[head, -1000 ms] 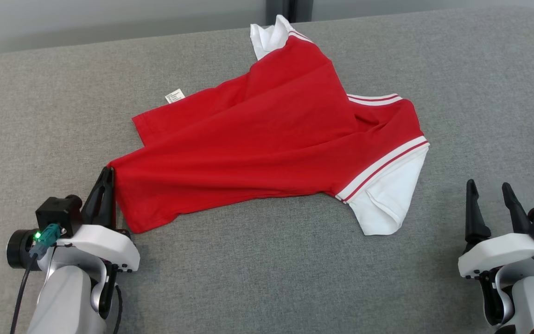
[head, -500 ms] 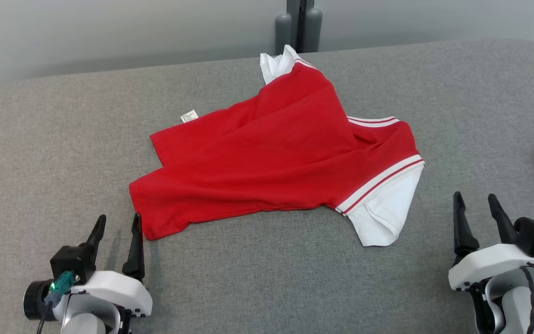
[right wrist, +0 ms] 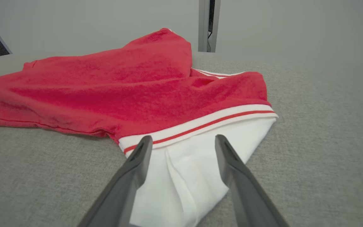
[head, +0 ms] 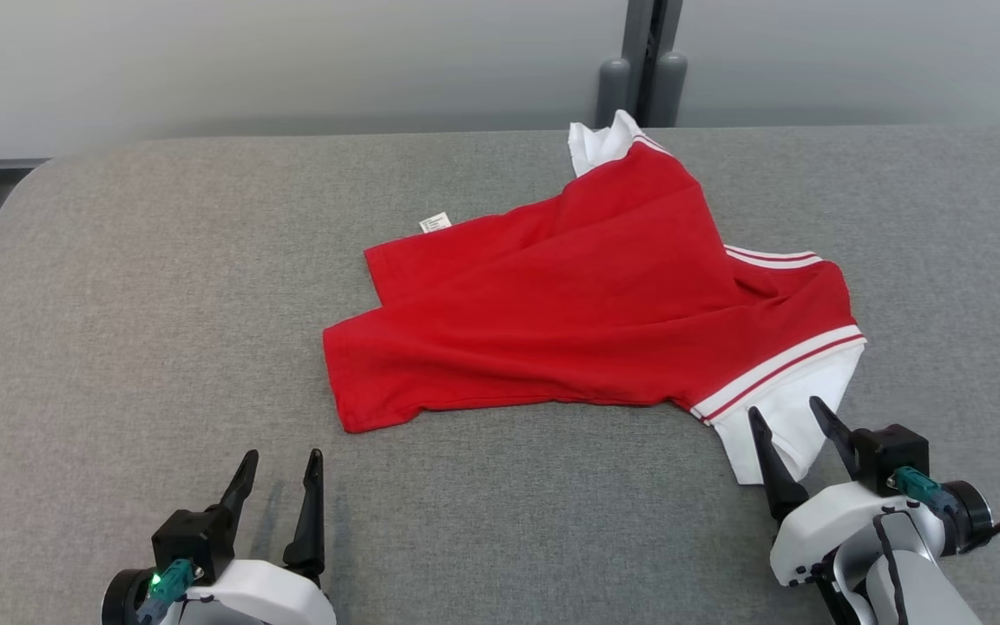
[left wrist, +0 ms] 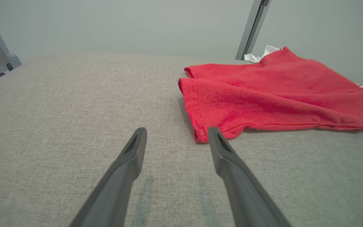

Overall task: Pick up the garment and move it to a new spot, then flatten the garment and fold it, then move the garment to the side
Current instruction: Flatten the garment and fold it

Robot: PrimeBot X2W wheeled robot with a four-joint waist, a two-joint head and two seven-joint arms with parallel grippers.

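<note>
- Since a second ago our left gripper (head: 283, 453) has let go of the hem corner it was clenching and drawn back from it; its jaws now stand spread, with nothing between them.
- Our right gripper (head: 785, 406) was well to the side of the garment then; now it sits at the near white sleeve (right wrist: 187, 164), jaws released and wide.
- Our head camera has turned as well, so the whole picture has shifted.
- The red short-sleeved shirt with white sleeves and red-and-white striped trim (head: 587, 321) lies rumpled on the grey fabric-covered table (head: 161, 304), ahead of both pairs of jaws and between them.
- Its near hem corner lies just ahead of the left jaws and slightly to their right, apart from both fingers.
- In the right wrist view the white sleeve spreads under and between the right jaws, with the striped band just past the fingertips; we cannot tell whether the fingers touch the cloth.
- A small white label (head: 435, 222) pokes out at the shirt's far edge, well beyond the left jaws.
- A grey upright post (head: 643, 61) stands behind the table, beyond the far sleeve.
</note>
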